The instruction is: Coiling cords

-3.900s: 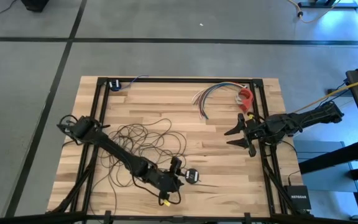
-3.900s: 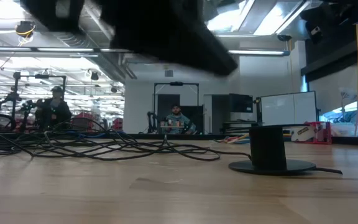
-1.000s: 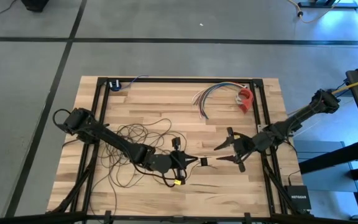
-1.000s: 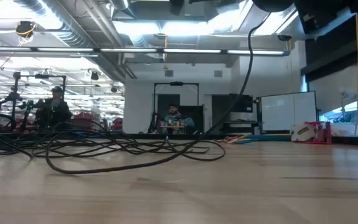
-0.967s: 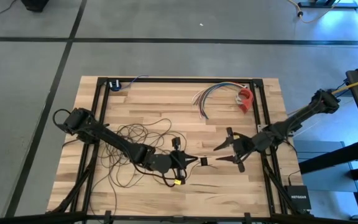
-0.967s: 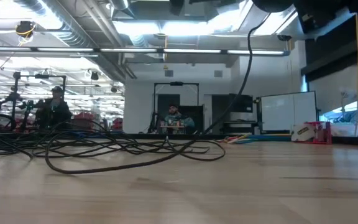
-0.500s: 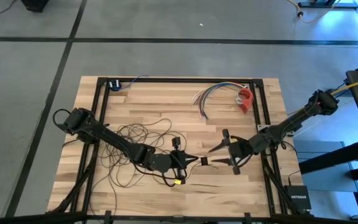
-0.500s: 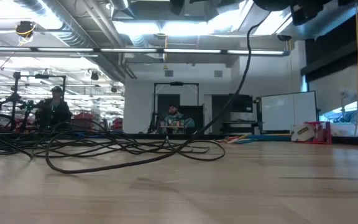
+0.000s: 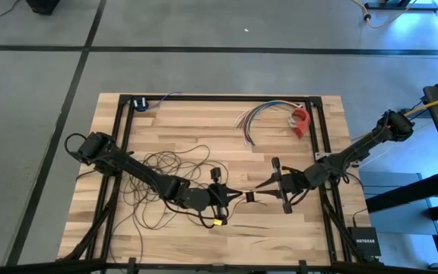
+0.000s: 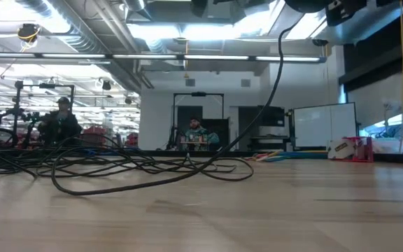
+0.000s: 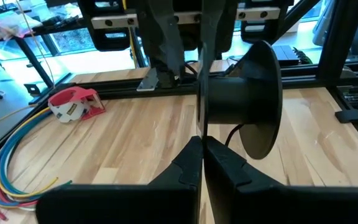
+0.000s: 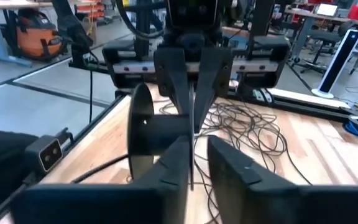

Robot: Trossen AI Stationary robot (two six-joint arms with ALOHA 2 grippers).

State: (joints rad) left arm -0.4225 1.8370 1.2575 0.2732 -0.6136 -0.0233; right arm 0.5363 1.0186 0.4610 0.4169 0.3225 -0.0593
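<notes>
High view is showing the cords [image 9: 166, 171] lying in loose, tangled loops at left centre of the butcher-block table [image 9: 204, 122], one strand running to the black spool [image 9: 248, 197] just right of the tangle. The left gripper [image 9: 230, 195] is pinching one spool flange with its fingers pressed together. The right gripper [image 9: 263, 192] is meeting the same flange from the right – whether it is gripping, I cannot tell. The handover seems to be going best if the left is keeping hold until the right is clamping squarely, with slack in the strand. Multicoloured wires [image 9: 261, 116] and a red tape dispenser [image 9: 301, 120] are sitting at upper right. Beyond the table – a workshop with two people [image 10: 198, 133] seated.
</notes>
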